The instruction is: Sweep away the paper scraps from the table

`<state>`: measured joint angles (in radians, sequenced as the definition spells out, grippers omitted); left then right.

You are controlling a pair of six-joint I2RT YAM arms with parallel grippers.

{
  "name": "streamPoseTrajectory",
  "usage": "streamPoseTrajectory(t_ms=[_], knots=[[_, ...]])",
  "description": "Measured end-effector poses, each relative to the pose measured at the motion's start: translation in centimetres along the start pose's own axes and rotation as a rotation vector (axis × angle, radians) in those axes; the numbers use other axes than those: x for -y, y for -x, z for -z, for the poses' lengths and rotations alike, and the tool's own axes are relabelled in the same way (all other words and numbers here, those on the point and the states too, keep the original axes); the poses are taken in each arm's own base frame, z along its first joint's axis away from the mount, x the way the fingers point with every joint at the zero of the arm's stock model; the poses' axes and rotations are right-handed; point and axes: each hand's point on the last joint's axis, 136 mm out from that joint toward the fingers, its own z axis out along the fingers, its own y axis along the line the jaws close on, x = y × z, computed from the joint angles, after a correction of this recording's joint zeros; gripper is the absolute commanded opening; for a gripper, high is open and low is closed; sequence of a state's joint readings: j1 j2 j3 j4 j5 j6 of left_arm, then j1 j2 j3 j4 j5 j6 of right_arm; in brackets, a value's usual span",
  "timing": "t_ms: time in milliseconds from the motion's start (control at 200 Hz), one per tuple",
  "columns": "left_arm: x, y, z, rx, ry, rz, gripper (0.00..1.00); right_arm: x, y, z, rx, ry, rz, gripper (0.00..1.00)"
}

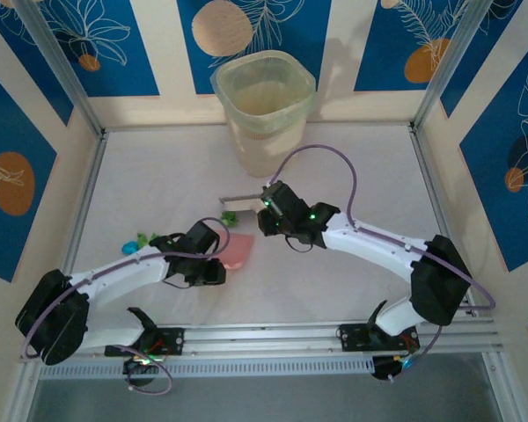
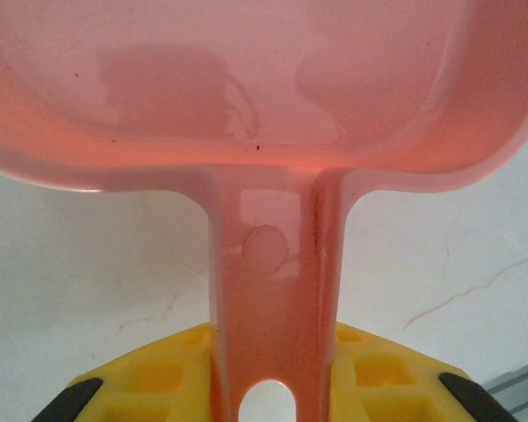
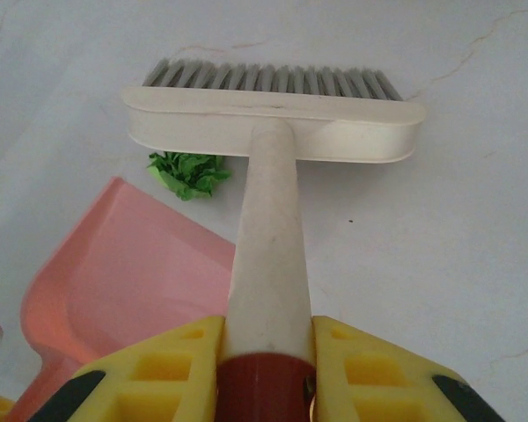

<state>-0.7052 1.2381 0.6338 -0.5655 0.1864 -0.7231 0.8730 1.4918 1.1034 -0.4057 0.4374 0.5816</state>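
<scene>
One green paper scrap (image 3: 189, 173) lies on the desk (image 3: 440, 264) at about 7 o'clock of the brush (image 3: 273, 123) head and just beside it, between the bristles and the front lip of the dustpan (image 3: 132, 281). In the top view, a small cluster of further paper scraps (image 1: 143, 237), green with a cyan one next to it, sits well apart at roughly 9 o'clock of the dustpan, beside the left arm.

The dustpan's tray looks bare in the left wrist view apart from a few dark specks, so I judge that nothing has been gathered yet. The nearest green scrap looks like the first to go in. The cluster at 9 o'clock is left to do, and then probably emptying into the translucent bin (image 1: 264, 105) at 12 o'clock of the desk.

The right end effector (image 3: 268, 360) is clenched on the brush's cream handle, head pointing away from it. The left end effector (image 2: 268, 391) is grasping the dustpan by its pink handle, its yellow fingers pressed to either side.
</scene>
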Motion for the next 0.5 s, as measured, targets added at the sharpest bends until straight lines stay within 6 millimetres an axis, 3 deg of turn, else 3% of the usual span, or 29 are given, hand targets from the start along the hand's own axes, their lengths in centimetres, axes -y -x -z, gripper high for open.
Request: streamPoseTrajectory(t_ms=[270, 500], knots=[[-0.2, 1.0, -0.1, 0.022, -0.008, 0.024, 0.00, -2.7, -2.8, 0.4, -0.081, 0.015, 0.144, 0.00], [-0.4, 1.6, -0.2, 0.051, -0.001, 0.001, 0.00, -3.9, -5.8, 3.6, -0.101, 0.059, 0.206, 0.00]])
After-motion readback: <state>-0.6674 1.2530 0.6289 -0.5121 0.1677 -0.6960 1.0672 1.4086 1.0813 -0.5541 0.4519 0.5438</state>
